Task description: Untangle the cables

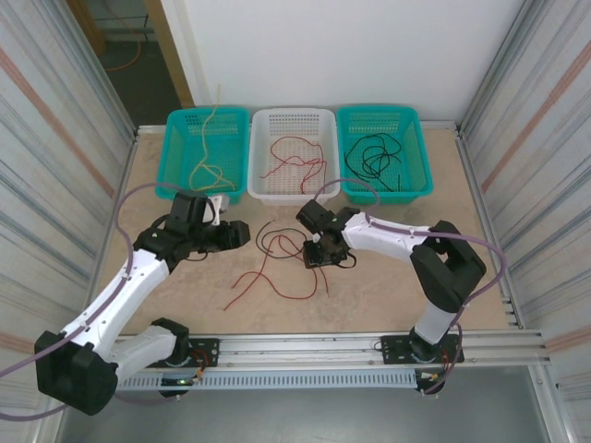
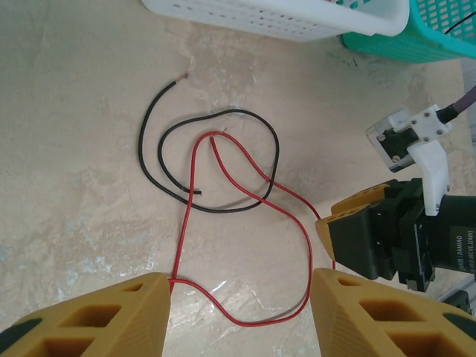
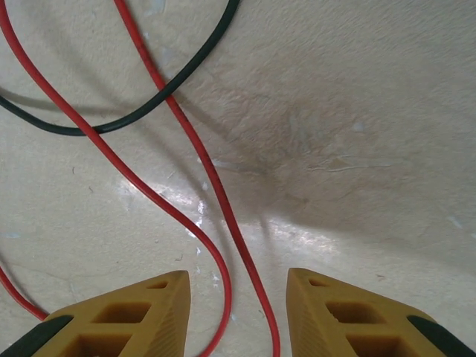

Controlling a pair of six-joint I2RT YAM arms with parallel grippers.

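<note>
A loose tangle of red cable (image 1: 268, 268) and black cable (image 1: 277, 242) lies on the table's middle. In the left wrist view the red cable (image 2: 245, 193) loops across the black cable (image 2: 216, 160). My left gripper (image 2: 238, 312) hovers part open to the left of the tangle. My right gripper (image 3: 236, 312) stands part open low over the table, two red strands (image 3: 212, 193) running between its fingers and a black cable (image 3: 149, 111) crossing beyond. In the top view the left gripper (image 1: 242, 233) sits left of the tangle and the right gripper (image 1: 321, 253) sits at its right edge.
Three baskets line the back: a teal one (image 1: 209, 152) holding pale yellow wire, a white one (image 1: 294, 155) holding red wire, a teal one (image 1: 383, 152) holding black wire. Metal walls flank both sides. A rail (image 1: 314, 355) runs along the near edge.
</note>
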